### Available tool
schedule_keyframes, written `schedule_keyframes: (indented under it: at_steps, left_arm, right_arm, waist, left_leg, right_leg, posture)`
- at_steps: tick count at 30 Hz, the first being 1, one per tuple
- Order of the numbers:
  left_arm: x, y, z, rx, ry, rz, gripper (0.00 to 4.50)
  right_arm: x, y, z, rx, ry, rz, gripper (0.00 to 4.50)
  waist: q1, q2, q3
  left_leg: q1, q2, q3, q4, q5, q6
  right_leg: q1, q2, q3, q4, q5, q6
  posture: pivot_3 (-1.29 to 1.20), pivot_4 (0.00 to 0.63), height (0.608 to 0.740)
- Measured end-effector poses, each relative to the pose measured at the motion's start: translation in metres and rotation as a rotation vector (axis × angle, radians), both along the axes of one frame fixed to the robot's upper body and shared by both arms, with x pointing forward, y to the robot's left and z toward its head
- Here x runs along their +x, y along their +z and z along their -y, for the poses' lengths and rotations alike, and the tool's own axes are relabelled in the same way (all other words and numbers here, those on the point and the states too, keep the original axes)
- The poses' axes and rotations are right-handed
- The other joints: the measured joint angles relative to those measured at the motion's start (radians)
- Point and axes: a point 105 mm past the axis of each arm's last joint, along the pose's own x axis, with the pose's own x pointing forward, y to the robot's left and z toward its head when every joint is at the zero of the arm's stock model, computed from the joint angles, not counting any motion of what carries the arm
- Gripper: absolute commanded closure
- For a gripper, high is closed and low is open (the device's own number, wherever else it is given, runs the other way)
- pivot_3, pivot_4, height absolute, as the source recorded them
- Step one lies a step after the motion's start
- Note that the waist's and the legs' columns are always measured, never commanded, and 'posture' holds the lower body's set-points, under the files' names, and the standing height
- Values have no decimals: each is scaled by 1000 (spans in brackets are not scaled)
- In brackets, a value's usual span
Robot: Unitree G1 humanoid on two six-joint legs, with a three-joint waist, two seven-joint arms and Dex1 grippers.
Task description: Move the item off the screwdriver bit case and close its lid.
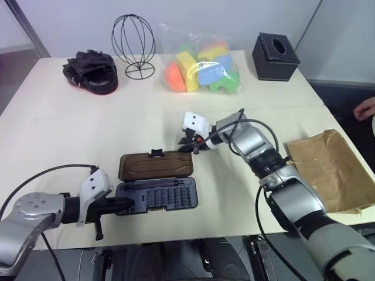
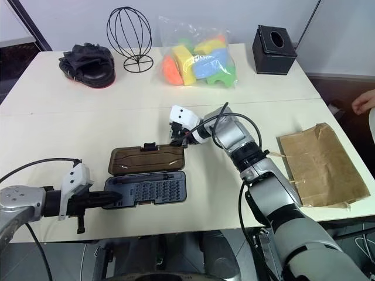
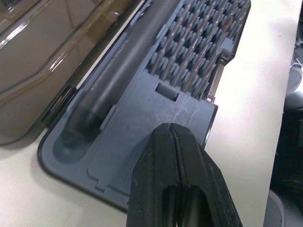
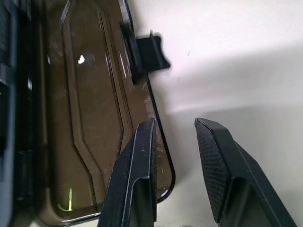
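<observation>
- The screwdriver bit case [image 1: 157, 196] lies open flat on a smooth cream table [image 1: 53, 134]. Its dark grey-blue plastic tray has rounded corners, a long moulded groove holding a dark cylindrical handle, and dense rows of small upright bits.
- The lid [image 1: 156, 166] is a translucent smoky-brown panel, glossy and lightly scuffed, with a raised angular outline pressed into it. It lies flat on the table beyond the tray, hinged along their shared edge, with a small black latch tab [image 4: 144, 54] jutting from its far edge.
- The left gripper [image 3: 176, 142] has its two black fingers pressed tightly together. Their tip rests on the bare flat end of the tray, with the bit rows just ahead of it.
- The right gripper [image 4: 174, 124] has its textured black fingers [image 4: 137, 156] spread apart. One finger is over the rounded corner of the lid, the other over bare table just beside the rim. The latch tab lies a little ahead of it.
- The paper bag [image 1: 331, 170], creased matte brown kraft, lies flat well behind the right gripper, off the case, at the table's edge by that arm's elbow.
</observation>
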Motion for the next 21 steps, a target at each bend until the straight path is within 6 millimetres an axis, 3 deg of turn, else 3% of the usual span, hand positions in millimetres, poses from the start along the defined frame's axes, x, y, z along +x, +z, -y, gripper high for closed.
schedule_keyframes:
  at_steps: [4,8,17,21]
  left_arm:
    - [1,0,0,-4,3,0,4500]
    - [2,-1,-1,-4,3,0,4500]
    - [4,-1,-3,-2,10,3,4500]
    - [5,-2,-3,-11,13,4,4500]
  right_arm:
    - [2,-8,-3,-3,-2,-9,3199]
    - [1,-9,-8,8,22,-7,4436]
    - [0,-10,-7,6,47,10,4436]
    - [-1,-10,-8,-13,83,116,4436]
  waist:
    - [0,0,0]
    - [-1,0,0]
    - [-6,0,-1]
    - [-6,0,-1]
  left_leg:
    - [0,0,0,0,0,0]
    - [1,0,0,0,0,0]
    - [3,0,-1,0,0,0]
    - [3,0,-1,0,0,0]
  right_leg:
    - [0,0,0,0,0,0]
    - [1,0,0,0,0,0]
    - [3,1,-1,1,0,-2]
    - [3,1,-1,1,0,-2]
  posture:
    - [0,150,737]
    - [0,150,737]
    - [0,150,737]
    - [0,150,737]
